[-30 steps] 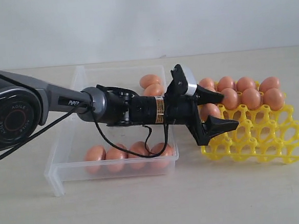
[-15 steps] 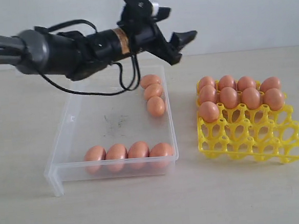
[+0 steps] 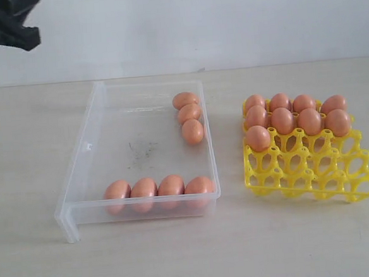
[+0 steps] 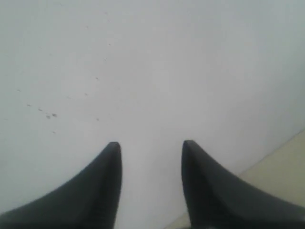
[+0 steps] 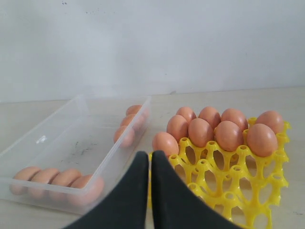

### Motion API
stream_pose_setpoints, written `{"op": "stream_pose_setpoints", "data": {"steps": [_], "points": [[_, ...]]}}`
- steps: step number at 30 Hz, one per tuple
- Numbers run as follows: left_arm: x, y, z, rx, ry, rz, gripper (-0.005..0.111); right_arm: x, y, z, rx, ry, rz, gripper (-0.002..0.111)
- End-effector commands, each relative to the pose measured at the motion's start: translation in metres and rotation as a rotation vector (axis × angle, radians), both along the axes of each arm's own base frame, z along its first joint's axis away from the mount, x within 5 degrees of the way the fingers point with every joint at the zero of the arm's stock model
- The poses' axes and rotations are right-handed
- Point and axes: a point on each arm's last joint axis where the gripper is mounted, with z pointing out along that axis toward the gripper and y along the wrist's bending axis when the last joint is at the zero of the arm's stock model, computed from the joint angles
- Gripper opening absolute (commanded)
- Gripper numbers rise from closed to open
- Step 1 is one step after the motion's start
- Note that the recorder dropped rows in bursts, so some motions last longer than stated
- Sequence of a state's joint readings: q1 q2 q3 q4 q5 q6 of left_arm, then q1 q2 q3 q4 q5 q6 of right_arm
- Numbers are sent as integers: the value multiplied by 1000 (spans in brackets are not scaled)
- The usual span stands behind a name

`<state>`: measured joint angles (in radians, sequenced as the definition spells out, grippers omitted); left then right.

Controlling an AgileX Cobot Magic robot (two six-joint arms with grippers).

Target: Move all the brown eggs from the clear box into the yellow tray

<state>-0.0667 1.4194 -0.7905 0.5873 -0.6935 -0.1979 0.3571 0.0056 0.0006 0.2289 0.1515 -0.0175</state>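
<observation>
Well, the left pincer (image 4: 151,143) hangs high at the far left, jaws apart and empty, facing the wall, while the right pincer (image 5: 150,155), pressed together and empty, looks on from the near side. Seven brown eggs (image 3: 170,185) lie in the clear box (image 3: 108,137), four along its near wall and three in its far right corner. Nine more sit in the far cups of the yellow tray (image 3: 313,174), probably filled back-first so later drops needn't cross seated eggs.

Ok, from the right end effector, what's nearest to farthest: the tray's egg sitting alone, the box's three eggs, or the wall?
By the right wrist view:
1. Lone egg, in the yellow tray.
2. Three eggs, along the clear box's tray-side wall.
3. Wall, behind the table.
</observation>
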Motion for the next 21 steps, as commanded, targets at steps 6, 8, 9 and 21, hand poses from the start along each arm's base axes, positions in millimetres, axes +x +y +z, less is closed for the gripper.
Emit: {"op": "stream_pose_setpoints", "data": {"steps": [6, 8, 9, 21], "points": [[-66, 64, 6, -205, -161, 412, 4, 0, 0, 1, 0, -11, 0, 0], [-82, 74, 0, -185, -234, 520, 4, 0, 0, 1, 0, -11, 0, 0], [-94, 79, -7, -186, -278, 580, 4, 0, 0, 1, 0, -11, 0, 0], [-164, 79, -87, -265, -166, 636, 4, 0, 0, 1, 0, -11, 0, 0]]}}
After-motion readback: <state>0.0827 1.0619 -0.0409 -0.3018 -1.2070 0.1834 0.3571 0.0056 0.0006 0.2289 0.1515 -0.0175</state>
